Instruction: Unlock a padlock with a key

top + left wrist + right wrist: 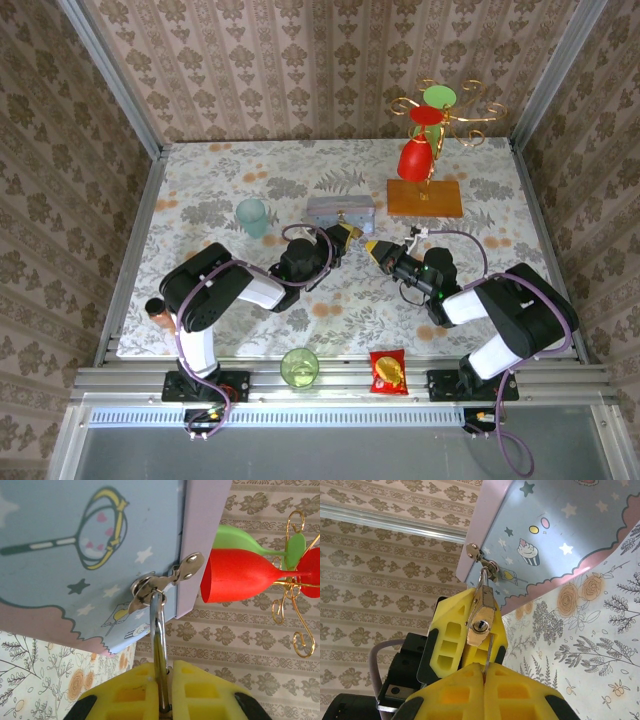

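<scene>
Right pincer [484, 674] pinching key [489, 650] just beside padlock [481, 612], left pincer [161, 677] clamping padlock, hooked to tin [60, 580]

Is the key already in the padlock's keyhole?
No, the keyhole shows empty, with the key tip beside the padlock.

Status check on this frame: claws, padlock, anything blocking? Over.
Left claw shut on padlock, hung on hasp of tin. Right claw shut on key, tip beside keyhole, not in. Nothing between them.
</scene>
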You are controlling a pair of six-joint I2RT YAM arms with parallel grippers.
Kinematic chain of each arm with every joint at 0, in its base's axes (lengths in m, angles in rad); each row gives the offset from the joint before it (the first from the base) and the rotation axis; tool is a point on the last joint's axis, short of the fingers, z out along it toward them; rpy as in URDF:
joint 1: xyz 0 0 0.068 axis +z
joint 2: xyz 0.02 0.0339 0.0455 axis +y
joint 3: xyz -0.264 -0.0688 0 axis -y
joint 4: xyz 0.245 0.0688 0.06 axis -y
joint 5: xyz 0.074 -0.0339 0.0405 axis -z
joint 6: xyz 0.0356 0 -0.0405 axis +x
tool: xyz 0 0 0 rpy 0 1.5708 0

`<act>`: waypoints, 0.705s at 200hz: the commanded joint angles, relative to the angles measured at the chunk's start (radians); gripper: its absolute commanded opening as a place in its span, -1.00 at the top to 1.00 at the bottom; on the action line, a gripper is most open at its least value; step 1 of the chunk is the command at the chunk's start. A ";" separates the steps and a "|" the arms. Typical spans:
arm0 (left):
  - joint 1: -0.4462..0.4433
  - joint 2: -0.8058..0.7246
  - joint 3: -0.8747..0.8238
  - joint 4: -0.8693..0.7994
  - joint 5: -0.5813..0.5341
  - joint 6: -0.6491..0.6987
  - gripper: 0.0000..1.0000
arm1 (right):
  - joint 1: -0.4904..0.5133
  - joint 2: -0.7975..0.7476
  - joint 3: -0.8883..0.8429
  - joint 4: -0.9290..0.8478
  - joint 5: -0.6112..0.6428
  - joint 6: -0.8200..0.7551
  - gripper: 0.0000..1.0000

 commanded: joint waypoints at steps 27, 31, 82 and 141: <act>-0.016 -0.045 0.037 0.100 -0.009 -0.006 1.00 | -0.009 -0.024 0.028 0.038 0.024 0.002 1.00; -0.017 -0.044 0.037 0.101 -0.009 -0.006 1.00 | -0.010 -0.025 0.027 0.039 0.025 0.002 1.00; -0.019 -0.041 0.044 0.100 -0.006 -0.006 1.00 | -0.012 -0.019 0.038 0.039 0.021 0.000 1.00; -0.032 -0.035 0.064 0.103 0.000 -0.027 1.00 | -0.013 -0.016 0.039 0.040 0.027 -0.011 1.00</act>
